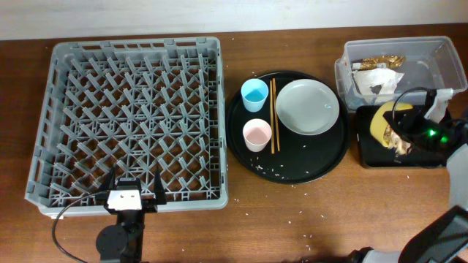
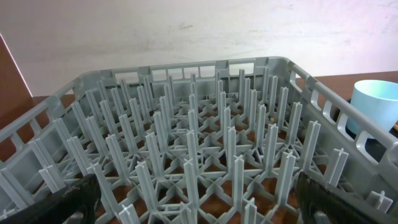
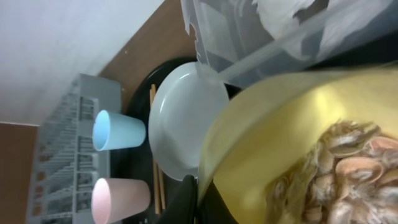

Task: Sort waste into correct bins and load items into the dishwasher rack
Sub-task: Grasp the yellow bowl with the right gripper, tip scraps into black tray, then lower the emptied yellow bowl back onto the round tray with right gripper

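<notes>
My right gripper (image 1: pixel 401 123) is shut on the rim of the small yellow bowl (image 1: pixel 382 123), tilted over the flat black tray (image 1: pixel 365 150); in the right wrist view its fingers (image 3: pixel 200 198) pinch the bowl (image 3: pixel 280 124), which holds brown-and-white food scraps (image 3: pixel 339 171). The clear tub (image 1: pixel 439 58) holds white napkins and a brownish wrapper (image 1: pixel 379 61). The white plate (image 1: pixel 307 107), blue cup (image 1: pixel 254 94), pink cup (image 1: pixel 257 134) and chopsticks (image 1: pixel 274 115) sit on the round black tray (image 1: pixel 241 153). My left gripper (image 1: pixel 131 191) is open over the front edge of the grey rack (image 1: pixel 131 109).
White crumbs (image 1: pixel 274 172) lie scattered on the round tray and on the wooden table in front of it. The rack (image 2: pixel 199 143) fills the left wrist view, with the blue cup (image 2: pixel 376 109) beyond its right wall.
</notes>
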You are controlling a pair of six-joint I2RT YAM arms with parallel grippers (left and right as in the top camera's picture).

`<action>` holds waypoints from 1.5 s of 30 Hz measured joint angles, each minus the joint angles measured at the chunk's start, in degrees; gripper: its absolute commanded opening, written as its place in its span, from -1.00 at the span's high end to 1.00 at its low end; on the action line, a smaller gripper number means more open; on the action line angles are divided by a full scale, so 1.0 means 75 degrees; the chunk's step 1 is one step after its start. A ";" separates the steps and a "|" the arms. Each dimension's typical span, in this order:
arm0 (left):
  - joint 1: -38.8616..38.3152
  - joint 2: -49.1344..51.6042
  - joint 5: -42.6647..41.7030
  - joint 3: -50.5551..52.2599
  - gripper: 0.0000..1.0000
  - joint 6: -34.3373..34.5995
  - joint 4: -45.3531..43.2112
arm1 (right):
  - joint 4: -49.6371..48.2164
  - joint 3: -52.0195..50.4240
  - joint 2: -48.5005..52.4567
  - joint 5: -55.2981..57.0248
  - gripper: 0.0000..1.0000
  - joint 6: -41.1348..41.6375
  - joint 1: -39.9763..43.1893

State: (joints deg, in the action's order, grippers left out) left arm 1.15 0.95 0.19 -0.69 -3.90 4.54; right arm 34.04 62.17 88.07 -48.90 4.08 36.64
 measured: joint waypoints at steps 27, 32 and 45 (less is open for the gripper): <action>0.0000 0.0000 0.0000 0.0000 -0.99 0.0000 0.0000 | -0.3174 -0.0586 0.1411 -0.4913 0.92 0.3290 0.1612; 0.0000 0.0000 0.0000 0.0000 -0.99 0.0000 0.0000 | -0.3174 -0.0586 0.1145 -0.4873 0.92 0.3139 0.0408; 0.0000 0.0000 0.0000 0.0000 -0.99 0.0000 0.0000 | 0.1399 -0.0286 0.0548 0.6432 0.40 0.2401 -0.7053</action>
State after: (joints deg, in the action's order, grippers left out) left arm 1.15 0.95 0.19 -0.69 -3.90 4.54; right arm 44.53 60.03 92.18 -0.67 22.09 -16.25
